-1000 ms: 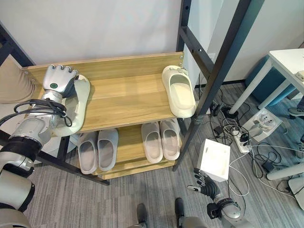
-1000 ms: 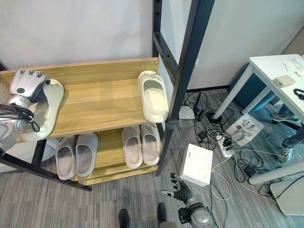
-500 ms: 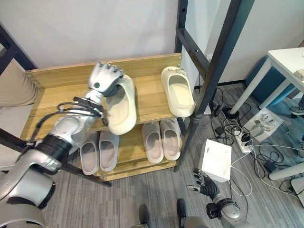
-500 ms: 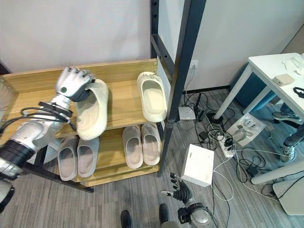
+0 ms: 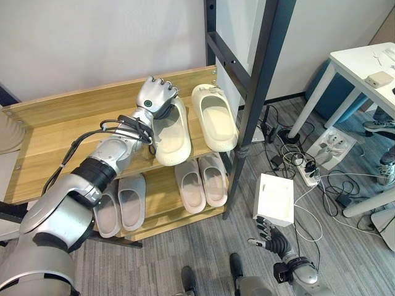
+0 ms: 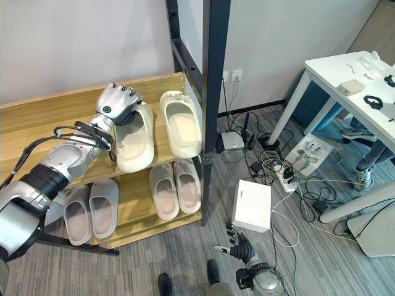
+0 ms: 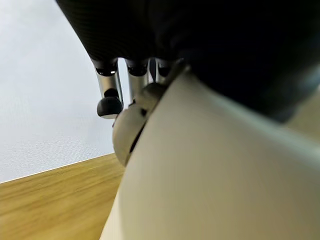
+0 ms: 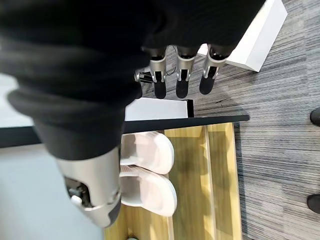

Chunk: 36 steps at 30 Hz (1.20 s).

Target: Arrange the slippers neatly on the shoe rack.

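Grey striped carpet (image 5: 154,259) and a pale wall (image 5: 92,37) are seen around a two-shelf wooden shoe rack (image 5: 55,132), which is flanked on its right by a black metal frame post (image 5: 259,80). On the top shelf, a cream slipper (image 5: 171,132) is held by the left robot hand (image 5: 157,97), whose fingers are curled over its toe end; in the left wrist view the dark fingertips (image 7: 110,106) are seen hooked over the slipper's rim. This slipper is placed just beside a second cream slipper (image 5: 214,117), which lies near the shelf's right end, heel toward the front edge. Open bare wood is left across the left part of the top shelf. On the lower shelf, two pairs of pale grey slippers (image 5: 203,183) are lined up, one pair to the left (image 5: 120,203). The right robot hand (image 5: 271,239) is held low over the floor with fingers loosely spread, holding nothing, near a white box (image 5: 274,200). A white table (image 5: 361,58), a power strip (image 5: 330,148) and tangled cables (image 5: 296,166) are seen to the right.
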Available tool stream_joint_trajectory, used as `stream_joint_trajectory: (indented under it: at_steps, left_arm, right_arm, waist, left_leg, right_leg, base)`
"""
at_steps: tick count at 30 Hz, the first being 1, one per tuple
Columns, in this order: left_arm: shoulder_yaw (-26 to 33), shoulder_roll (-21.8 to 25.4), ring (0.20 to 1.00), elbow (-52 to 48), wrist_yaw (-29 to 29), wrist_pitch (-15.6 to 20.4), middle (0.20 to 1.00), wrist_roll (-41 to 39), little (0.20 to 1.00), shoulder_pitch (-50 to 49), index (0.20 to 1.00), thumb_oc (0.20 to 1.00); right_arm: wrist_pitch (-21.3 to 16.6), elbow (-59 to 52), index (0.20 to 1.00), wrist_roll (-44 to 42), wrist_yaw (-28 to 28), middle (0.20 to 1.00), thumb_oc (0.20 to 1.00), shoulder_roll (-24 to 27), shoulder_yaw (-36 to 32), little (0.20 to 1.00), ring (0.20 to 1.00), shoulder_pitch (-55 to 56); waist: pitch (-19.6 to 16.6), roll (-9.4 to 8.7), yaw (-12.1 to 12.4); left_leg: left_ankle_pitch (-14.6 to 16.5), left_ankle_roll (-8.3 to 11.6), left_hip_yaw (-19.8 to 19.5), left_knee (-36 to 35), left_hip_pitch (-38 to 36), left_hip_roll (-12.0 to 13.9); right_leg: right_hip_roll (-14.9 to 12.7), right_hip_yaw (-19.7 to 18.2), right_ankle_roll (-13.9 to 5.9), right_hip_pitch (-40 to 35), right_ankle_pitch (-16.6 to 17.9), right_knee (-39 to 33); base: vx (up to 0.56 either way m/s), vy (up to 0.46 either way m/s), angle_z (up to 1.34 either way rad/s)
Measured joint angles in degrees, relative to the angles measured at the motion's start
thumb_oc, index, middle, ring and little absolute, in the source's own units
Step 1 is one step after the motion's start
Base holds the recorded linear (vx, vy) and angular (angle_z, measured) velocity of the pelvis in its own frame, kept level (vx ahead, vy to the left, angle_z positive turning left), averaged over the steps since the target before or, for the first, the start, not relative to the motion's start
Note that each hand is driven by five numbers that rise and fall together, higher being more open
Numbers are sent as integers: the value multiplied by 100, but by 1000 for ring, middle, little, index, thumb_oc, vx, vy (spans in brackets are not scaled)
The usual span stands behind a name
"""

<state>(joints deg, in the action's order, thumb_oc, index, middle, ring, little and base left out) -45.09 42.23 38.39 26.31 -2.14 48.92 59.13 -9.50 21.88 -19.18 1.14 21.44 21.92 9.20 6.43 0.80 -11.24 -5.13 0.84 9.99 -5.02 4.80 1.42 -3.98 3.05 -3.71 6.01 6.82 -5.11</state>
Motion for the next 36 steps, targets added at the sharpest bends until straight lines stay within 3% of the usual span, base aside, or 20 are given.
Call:
stream_joint_trajectory:
  at_steps: [4,5,6,11,17,24,34,36]
  left_arm:
    - [-250,-9,200,385,72,5,200,-3,200,290,200,200]
    - [-250,-11,655,429,72,0,655,-3,655,326,655,655]
    - [-250,-14,1000,451,72,-1,1000,-3,1000,344,1000,1000]
    - [-249,-18,1000,423,68,-102,1000,-1,1000,378,1000,1000]
    - [-160,37,1000,-850,-145,-79,1000,237,1000,311,1000,1000]
    - [159,121,1000,-1511,-423,-33,1000,400,1000,-16,1000,1000]
    - [1493,304,1000,-2788,-554,168,1000,158,1000,-1244,1000,1000]
    - [2417,-167,1000,-3287,-564,384,1000,-553,1000,-2183,1000,1000]
  right_arm:
    - [-3,-20,1000,-21,-2,1000,1000,2,3,1000,1000,30]
    - [-3,-20,1000,-70,-2,1000,1000,2,4,1000,1000,37]
    - [-3,-20,1000,-79,-2,1000,1000,2,4,1000,1000,34]
    - [-2,22,1000,-102,-1,1000,1000,2,7,1000,1000,54]
    - [2,28,1000,-102,0,1000,1000,-23,11,1000,1000,-42]
    - [19,129,1000,-102,-3,1000,1000,-82,8,1000,1000,-249]
    - [238,256,1000,-102,-48,1000,1000,-275,5,1000,1000,-282]
    - [256,261,1000,-97,-43,1000,1000,-331,-13,1000,1000,-282]
  waist:
    - [-5,8,-91]
    - [-7,12,-94]
    - [-7,12,-93]
    - [-9,10,-82]
    - [-16,10,91]
    - [-47,0,210]
    - [-57,7,395]
    - [-77,35,415]
  left_leg:
    - [7,0,27,-1,8,2]
    - [14,9,40,-1,7,4]
    - [16,12,46,-1,8,7]
    - [34,19,45,-1,9,33]
    - [19,26,-75,0,-30,44]
    - [-2,50,-329,-1,-108,54]
    - [-48,56,-500,0,-100,55]
    - [-47,57,-509,0,-129,48]
  right_leg:
    - [5,-34,12,21,14,1]
    - [8,-52,-4,28,4,1]
    - [10,-57,-10,31,0,1]
    - [36,-58,-4,30,3,2]
    - [47,53,80,-72,62,33]
    - [52,328,111,-278,-12,3]
    - [56,480,121,-335,-21,3]
    - [51,489,105,-368,-36,4]
  base:
    - [4,-11,-6]
    - [0,-13,-6]
    - [-2,-7,-5]
    - [0,0,0]
    - [-10,-9,8]
    - [-32,-2,20]
    - [-16,0,7]
    - [-7,8,3]
